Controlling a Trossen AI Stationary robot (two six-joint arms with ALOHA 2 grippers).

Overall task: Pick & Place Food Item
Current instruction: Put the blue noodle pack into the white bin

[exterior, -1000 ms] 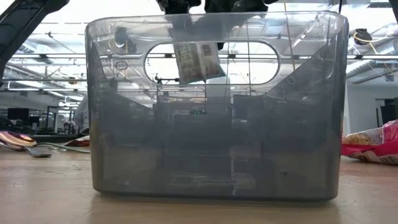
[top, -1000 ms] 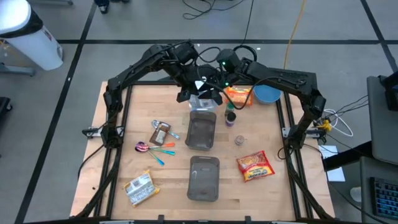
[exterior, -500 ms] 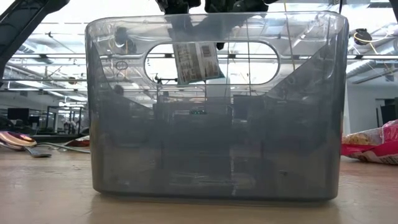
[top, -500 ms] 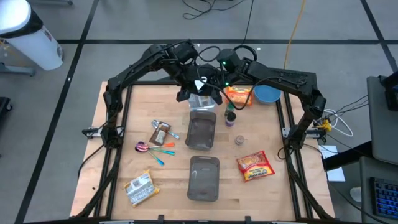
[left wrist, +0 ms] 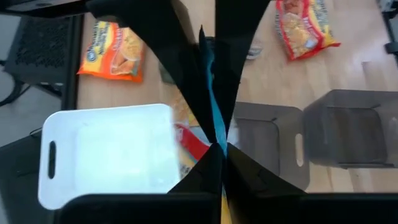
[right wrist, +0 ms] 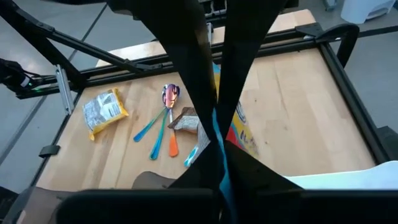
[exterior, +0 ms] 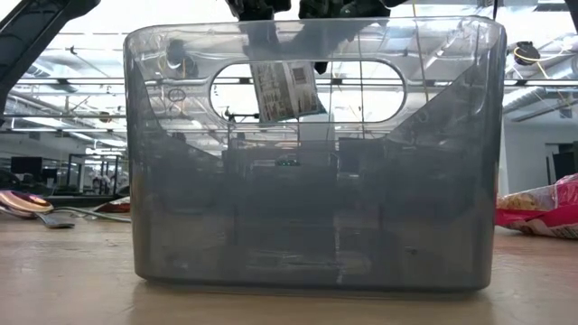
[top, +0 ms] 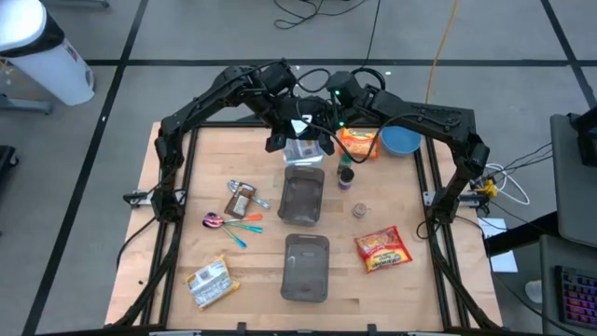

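Above the far end of the table (top: 187, 187), the left claw (top: 297, 131) and right claw (top: 313, 133) both pinch a snack packet (exterior: 287, 88) hanging between them. Earlier the right claw stood open beside it.

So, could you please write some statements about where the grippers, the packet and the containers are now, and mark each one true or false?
1. Both the left gripper and the right gripper are shut on the food packet. True.
2. The food packet rests on the table. False: it hangs in the air, above the far end of the table.
3. Two grey containers stand in a line down the middle of the table. True.
4. The blue bowl is at the near left corner. False: it is at the far right.
5. The spoons lie inside a container. False: they lie on the wood, left of the containers.
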